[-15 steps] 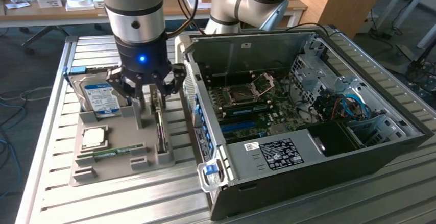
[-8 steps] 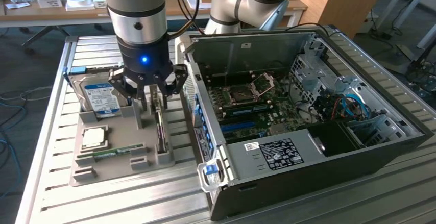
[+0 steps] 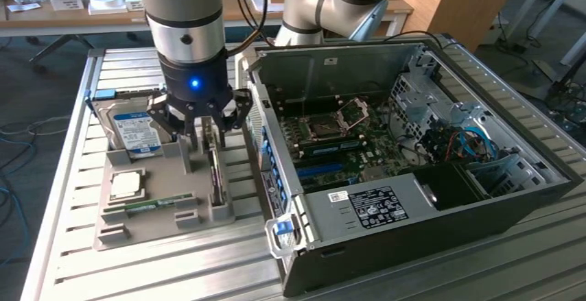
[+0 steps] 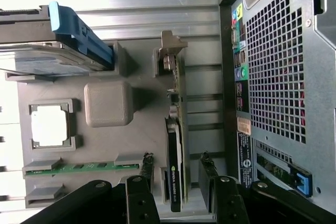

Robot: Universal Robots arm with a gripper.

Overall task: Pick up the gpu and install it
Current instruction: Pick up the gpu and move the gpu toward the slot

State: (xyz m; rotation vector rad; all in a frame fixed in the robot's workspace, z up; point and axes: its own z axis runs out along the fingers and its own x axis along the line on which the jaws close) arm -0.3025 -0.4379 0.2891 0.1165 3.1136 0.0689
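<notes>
Item: pincer (image 3: pixel 203 128) (image 4: pixel 177 157), on the Universal Robots arm; state: released, jaws spread wide, one finger (image 4: pixel 147 167) on each side of the gpu with a gap showing on both sides; nothing grasped. Item: gpu (image 3: pixel 216 177) (image 4: pixel 176 129), thin card standing on its long edge in a slot of the grey holder tray (image 3: pixel 156 222) (image 4: pixel 144 85), directly below the pincer and between its fingers; dark face with a green mark nearest the pincer, pale metal bracket (image 4: pixel 170 51) at the end farthest from it. Item: hard drive (image 3: pixel 136 133) (image 4: pixel 37 59), blue label, propped in the same tray just beside the pincer, toward the exterior view's left. Item: processor chip (image 3: pixel 126 184) (image 4: pixel 50 129), flat in its recess, in front of the hard drive in the exterior view. Item: RAM stick (image 3: pixel 160 203) (image 4: pixel 79 169), narrow and green, in a tray slot near the gpu. Item: computer case (image 3: pixel 412 177) (image 4: pixel 283 77), side open, motherboard exposed, close beside the pincer toward the exterior view's right. All on a slatted metal table (image 3: pixel 64 246).
</notes>
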